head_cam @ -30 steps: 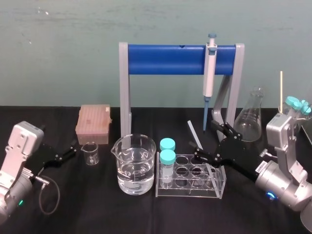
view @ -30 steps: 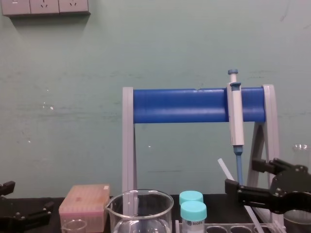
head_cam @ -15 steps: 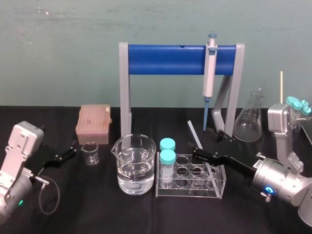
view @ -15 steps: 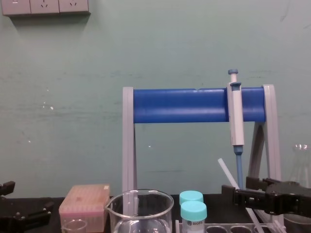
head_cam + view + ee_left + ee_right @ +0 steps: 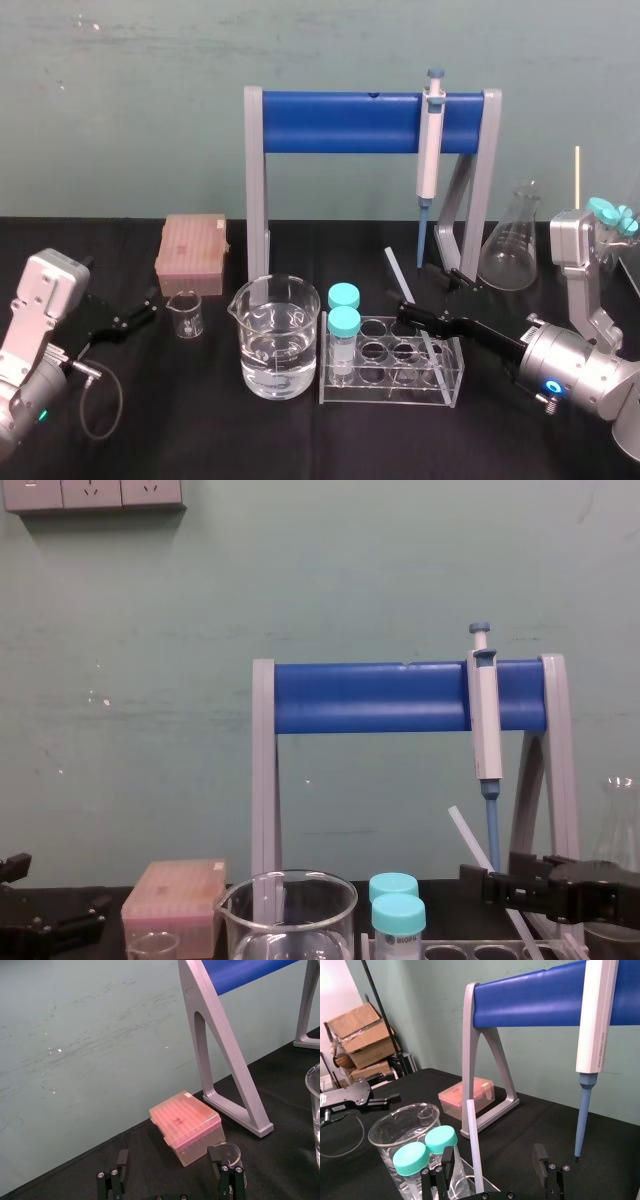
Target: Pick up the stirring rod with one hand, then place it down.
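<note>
The right gripper [image 5: 420,289] has rolled edge-on and lowered, its open jaws now on both sides of the rod [image 5: 397,268] leaning in the rack [image 5: 385,396], so grasping seems next; the left gripper [image 5: 140,312] rests open.

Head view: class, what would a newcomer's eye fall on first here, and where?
The blue-barred stand at the back, a white pipette hanging from it, stands out first. In front sit a large beaker of clear liquid and a tube rack, where the open right pincer brackets the leaning stirring rod; the left pincer idles far left.
</note>
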You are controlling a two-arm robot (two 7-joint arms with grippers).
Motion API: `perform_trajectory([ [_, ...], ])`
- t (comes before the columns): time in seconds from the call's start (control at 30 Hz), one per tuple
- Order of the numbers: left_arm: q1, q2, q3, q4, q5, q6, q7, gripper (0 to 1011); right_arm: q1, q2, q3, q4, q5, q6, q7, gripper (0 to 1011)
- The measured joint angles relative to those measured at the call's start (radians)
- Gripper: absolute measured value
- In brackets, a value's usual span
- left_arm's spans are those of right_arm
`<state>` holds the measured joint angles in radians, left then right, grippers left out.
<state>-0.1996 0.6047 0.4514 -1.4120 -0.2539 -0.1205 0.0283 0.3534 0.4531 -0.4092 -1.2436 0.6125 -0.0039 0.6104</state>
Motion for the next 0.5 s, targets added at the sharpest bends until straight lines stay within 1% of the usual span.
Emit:
perform_trajectory([
  [0.33,0.0,0.0,0.0,0.0,0.0,0.0,0.0,1000,0.0,-0.001,0.0,0.0,0.002,0.001,0.001,1003],
  [0.43,0.0,0.0,0.0,0.0,0.0,0.0,0.0,1000,0.0,-0.001,0.0,0.0,0.002,0.001,0.001,981],
  [0.5,0.0,0.0,0.0,0.0,0.0,0.0,0.0,1000,0.0,-0.001,0.0,0.0,0.003,0.001,0.001,930],
])
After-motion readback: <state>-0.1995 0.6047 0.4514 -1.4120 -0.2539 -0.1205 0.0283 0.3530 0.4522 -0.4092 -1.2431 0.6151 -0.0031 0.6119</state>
